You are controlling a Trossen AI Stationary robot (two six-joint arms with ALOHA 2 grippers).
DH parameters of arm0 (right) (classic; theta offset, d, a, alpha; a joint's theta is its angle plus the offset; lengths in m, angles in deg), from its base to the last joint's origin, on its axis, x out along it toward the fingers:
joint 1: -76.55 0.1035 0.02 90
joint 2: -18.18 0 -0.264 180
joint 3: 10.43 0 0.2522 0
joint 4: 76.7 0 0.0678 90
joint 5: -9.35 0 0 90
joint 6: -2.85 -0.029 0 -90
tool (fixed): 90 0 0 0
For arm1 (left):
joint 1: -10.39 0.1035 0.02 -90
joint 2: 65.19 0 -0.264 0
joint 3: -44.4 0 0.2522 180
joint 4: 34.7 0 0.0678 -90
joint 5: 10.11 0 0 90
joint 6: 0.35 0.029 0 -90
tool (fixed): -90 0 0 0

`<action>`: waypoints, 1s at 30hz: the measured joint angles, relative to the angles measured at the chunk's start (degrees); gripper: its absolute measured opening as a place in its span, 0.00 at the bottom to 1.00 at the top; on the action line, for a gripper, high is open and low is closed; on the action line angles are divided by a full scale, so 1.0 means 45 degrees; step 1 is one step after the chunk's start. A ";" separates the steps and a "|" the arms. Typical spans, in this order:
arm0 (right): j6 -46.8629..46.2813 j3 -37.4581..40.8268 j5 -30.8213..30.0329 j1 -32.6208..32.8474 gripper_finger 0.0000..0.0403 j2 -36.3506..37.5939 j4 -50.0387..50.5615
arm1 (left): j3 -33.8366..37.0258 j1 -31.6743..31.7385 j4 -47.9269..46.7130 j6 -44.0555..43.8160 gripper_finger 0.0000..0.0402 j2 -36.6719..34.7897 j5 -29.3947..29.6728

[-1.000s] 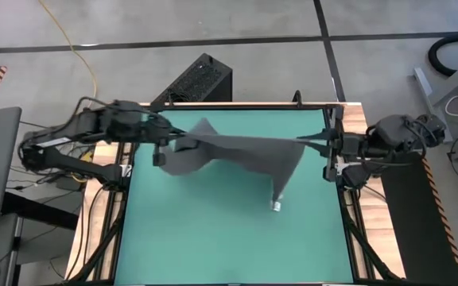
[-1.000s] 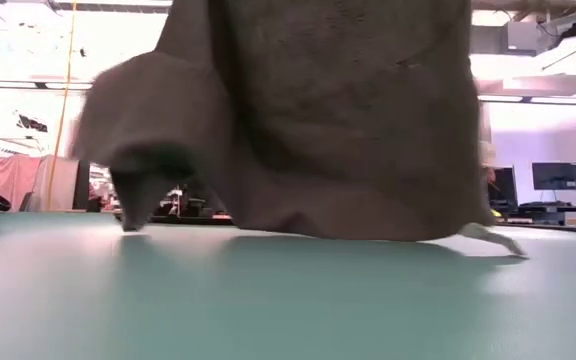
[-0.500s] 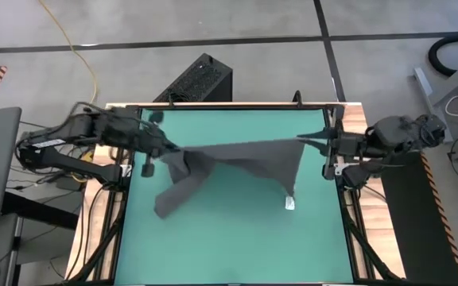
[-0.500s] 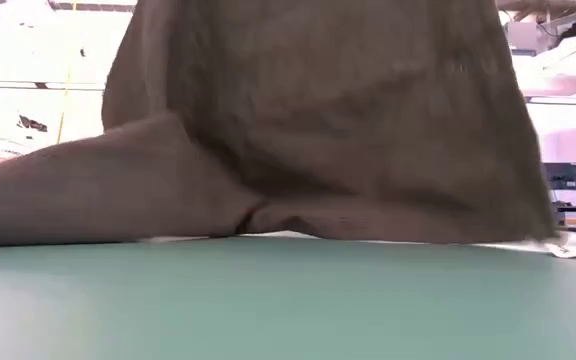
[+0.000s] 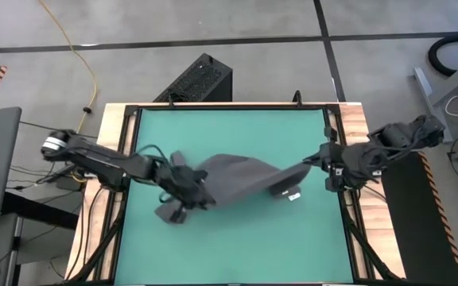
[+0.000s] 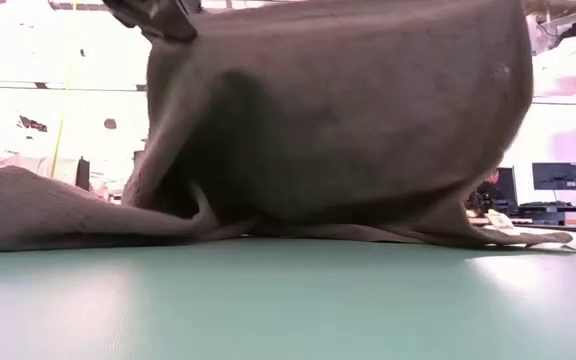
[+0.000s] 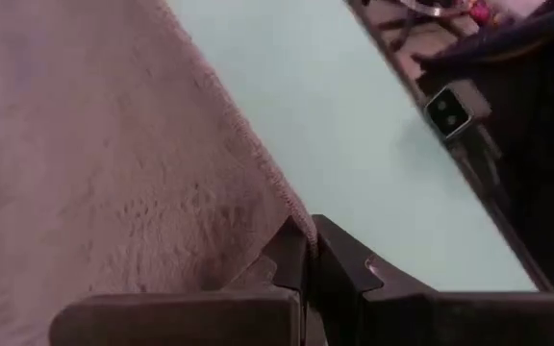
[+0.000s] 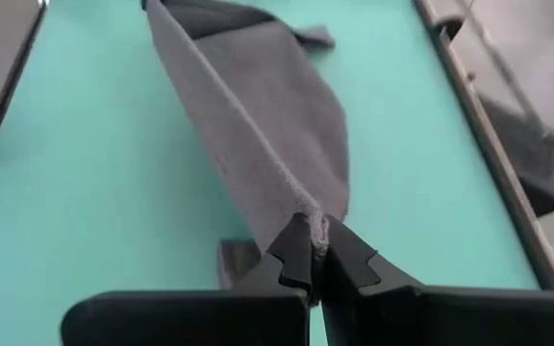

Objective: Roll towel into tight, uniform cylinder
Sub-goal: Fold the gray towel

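Because the towel (image 5: 237,176) hangs slack between two pinched corners instead of lying flat on the green table (image 5: 229,246), the likeliest trouble from here is a lopsided start to the roll. Its left end is already bunched into a heap on the mat, and its right end with the small white tag (image 5: 295,195) trails on the surface. If the arms lower it as it is, the folds probably get rolled in, giving a lumpy cylinder. A corner could also slip out, since each grip takes only a thin edge of soft cloth.

The left gripper (image 5: 186,184) sits low over the left-centre of the table, its fingers (image 7: 291,259) clenched on the towel's hem. The right gripper (image 5: 316,161) is near the right rim, fingers (image 8: 301,252) likewise pinched tight on a corner, from which the cloth runs away in a taut ridge.
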 joint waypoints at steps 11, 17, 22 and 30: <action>-0.3097 0.1026 -0.0081 -0.0015 0.06 -0.0044 0.2557 | -0.1153 -0.0484 -0.2281 0.1296 0.23 0.1053 0.1010; -0.4349 0.1989 -0.0076 -0.0024 0.06 0.0019 0.3078 | -0.1416 -0.0029 -0.4183 0.2314 0.35 -0.0042 0.3090; -0.5263 0.2953 0.0158 -0.0010 0.06 0.0037 0.3007 | -0.0664 0.1218 -0.4701 0.1631 0.37 -0.0524 0.3854; -0.5813 0.4555 0.0807 -0.0010 0.06 0.0039 0.2333 | 0.1771 0.2981 -0.4254 0.1987 0.37 -0.0481 0.3611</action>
